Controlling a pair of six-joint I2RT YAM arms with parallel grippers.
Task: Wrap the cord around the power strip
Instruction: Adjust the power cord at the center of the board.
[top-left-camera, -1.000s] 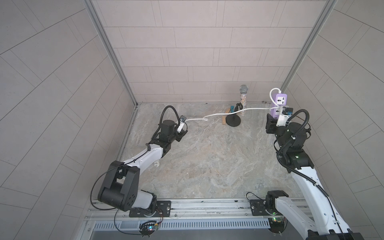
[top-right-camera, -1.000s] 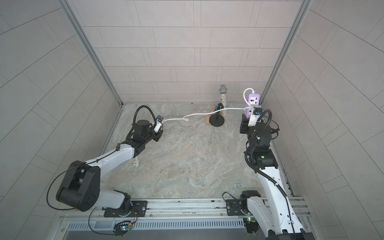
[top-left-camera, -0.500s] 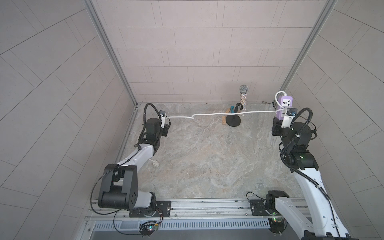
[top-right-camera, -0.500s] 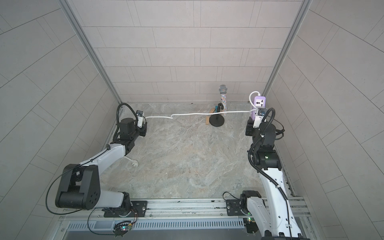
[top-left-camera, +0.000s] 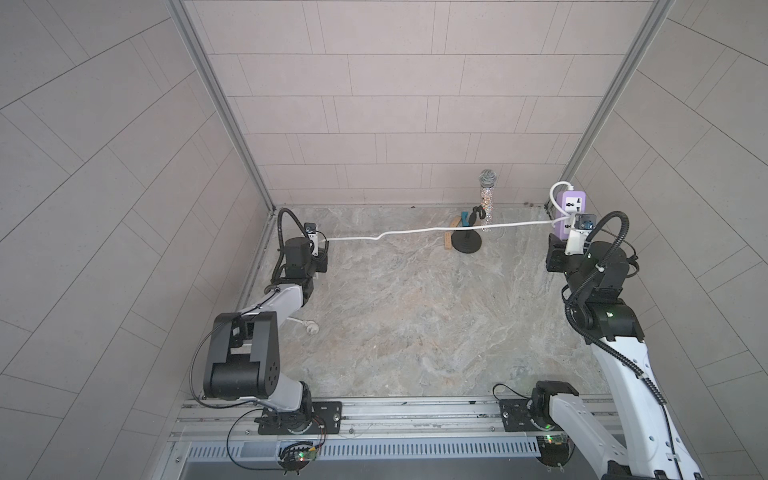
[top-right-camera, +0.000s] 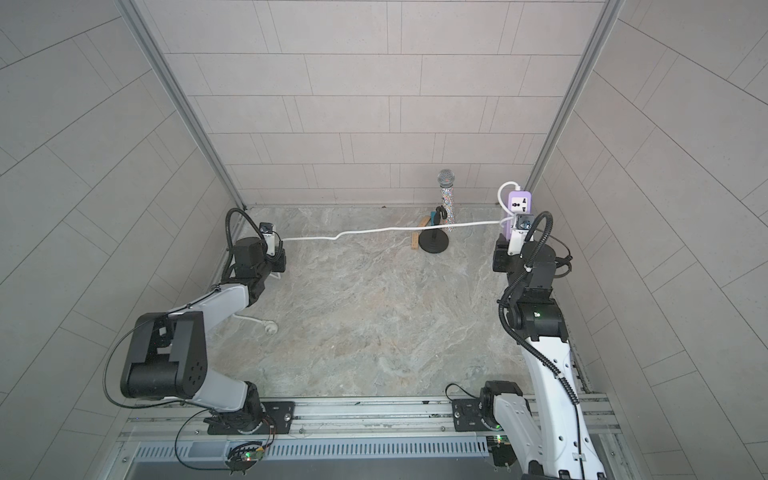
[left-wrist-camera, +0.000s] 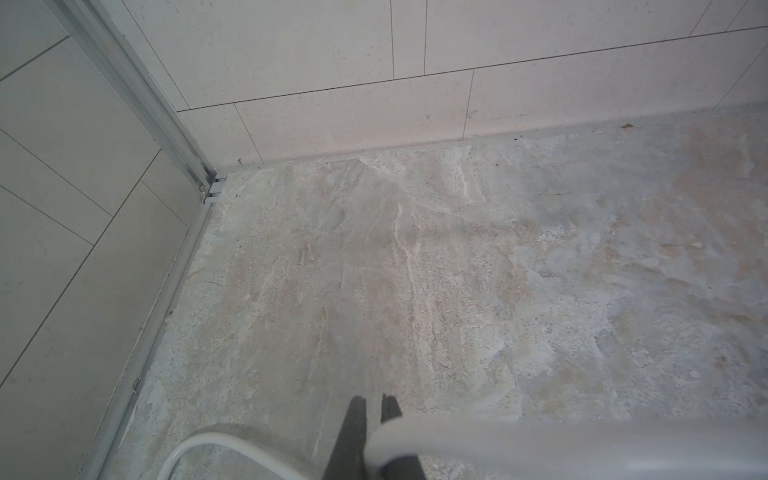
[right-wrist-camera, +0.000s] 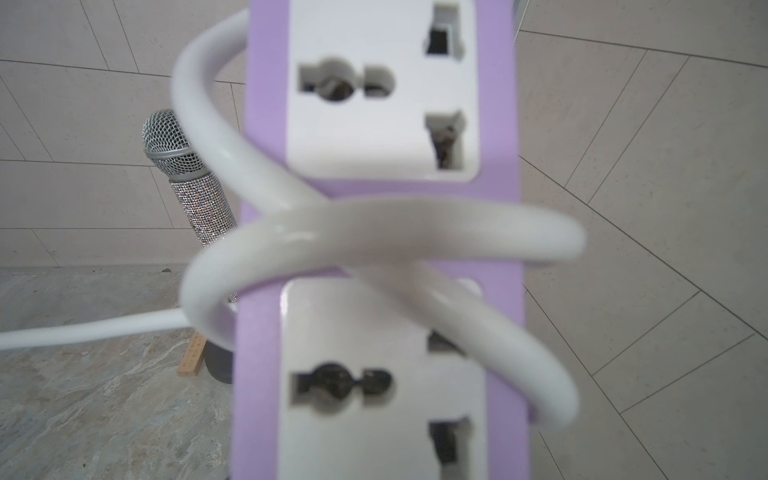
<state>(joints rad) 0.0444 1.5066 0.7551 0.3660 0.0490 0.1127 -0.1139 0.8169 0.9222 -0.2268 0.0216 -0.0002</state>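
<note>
Bench (top-left-camera: 415, 316): marbled grey top walled in pale tile; you have both arms reaching toward its far edge.
Left arm (top-left-camera: 286, 299): yours lies along the left edge, wrist near the far left corner.
Right arm (top-left-camera: 615, 328): yours follows the right edge, wrist near the far right corner.
Cord (top-left-camera: 415, 230): white; you see it arch over the top end of the power strip (top-left-camera: 571, 206), cross the face twice between and over the sockets, then run nearly taut above the far edge to the left gripper (left-wrist-camera: 372, 405).
Microphone (top-left-camera: 486, 195): glittery, upright on a black round-based stand (top-left-camera: 467, 248) near the far edge, right of middle; the cord passes in front of it in both top views.
Power strip: lavender, upright and off the bench at the far right corner, its lower end in the right gripper (top-left-camera: 560, 245).
Right gripper: pressed onto the strip's lower end; you cannot see its fingers.
Left gripper: fingers nearly together, pinching the cord.
Plug (top-left-camera: 312, 328): flat on the bench by the left edge, beside the left arm.
Wooden block (top-left-camera: 448, 241): on the bench, just beside the stand.
</note>
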